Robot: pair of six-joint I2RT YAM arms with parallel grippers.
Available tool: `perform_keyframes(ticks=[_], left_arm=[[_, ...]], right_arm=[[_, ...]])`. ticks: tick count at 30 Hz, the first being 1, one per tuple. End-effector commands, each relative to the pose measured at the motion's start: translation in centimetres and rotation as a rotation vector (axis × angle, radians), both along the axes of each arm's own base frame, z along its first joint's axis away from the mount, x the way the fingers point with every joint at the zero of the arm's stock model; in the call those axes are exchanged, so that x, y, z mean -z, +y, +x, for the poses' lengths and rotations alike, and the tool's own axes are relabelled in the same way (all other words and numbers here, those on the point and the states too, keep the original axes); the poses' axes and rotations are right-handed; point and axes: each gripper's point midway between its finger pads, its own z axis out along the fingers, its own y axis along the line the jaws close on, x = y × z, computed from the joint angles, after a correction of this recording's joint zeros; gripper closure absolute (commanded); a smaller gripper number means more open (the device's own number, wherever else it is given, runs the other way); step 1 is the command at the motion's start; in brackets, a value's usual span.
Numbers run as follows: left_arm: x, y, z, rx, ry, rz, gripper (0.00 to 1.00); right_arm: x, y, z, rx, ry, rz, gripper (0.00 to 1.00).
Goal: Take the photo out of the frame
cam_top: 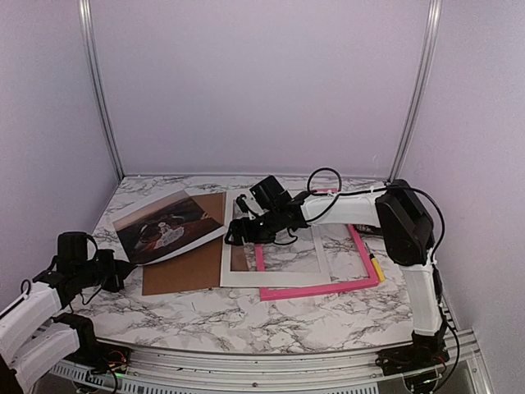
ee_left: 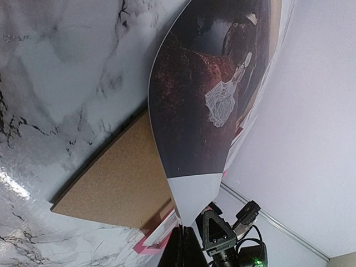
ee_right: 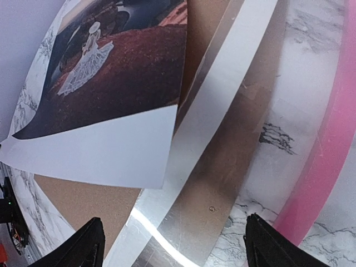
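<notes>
Counter (cam_top: 246, 320): white marble pattern with grey veins.
Backing board (cam_top: 184, 267): plain brown fibreboard, lying flat left of the counter's middle, its long sides running towards the back edge.
Mat sheet (cam_top: 279, 278): white, with a rectangular window, flat at the counter's middle, its left band overlapping the board's right edge.
Yellow pen-like stick (cam_top: 376, 267): near the right edge.
Metal posts (cam_top: 100, 90): upright at both back corners.
Walls (cam_top: 262, 82): pale lilac.

- The frame (cam_top: 320, 289): thin pink rectangle, flat, right of the right fingers (ee_right: 89, 247).
- The photo (cam_top: 168, 226): dark reddish print, white figure, pale band, bent and raised outside it, left of them.
</notes>
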Motion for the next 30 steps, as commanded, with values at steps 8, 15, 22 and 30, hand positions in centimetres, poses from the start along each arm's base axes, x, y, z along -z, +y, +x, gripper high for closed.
perform_keyframes(ticks=[8, 15, 22, 30], left_arm=[[-2.0, -5.6, 0.8, 0.353, -0.087, 0.126, 1.00], [-1.1, -8.4, 1.1, 0.508, -0.113, 0.267, 1.00], [-0.1, -11.4, 0.9, 0.637, -0.156, 0.388, 1.00], [-0.2, -14.7, 3.0, 0.731, -0.231, 0.466, 1.00]], right_arm=[[-8.8, -5.2, 1.6, 0.194, -0.221, 0.038, 0.15], [-8.9, -10.3, 1.9, 0.281, -0.241, -0.005, 0.14], [-9.1, -12.8, 2.6, 0.328, -0.275, -0.068, 0.15], [-10.6, -13.6, 2.6, 0.339, -0.318, -0.078, 0.14]])
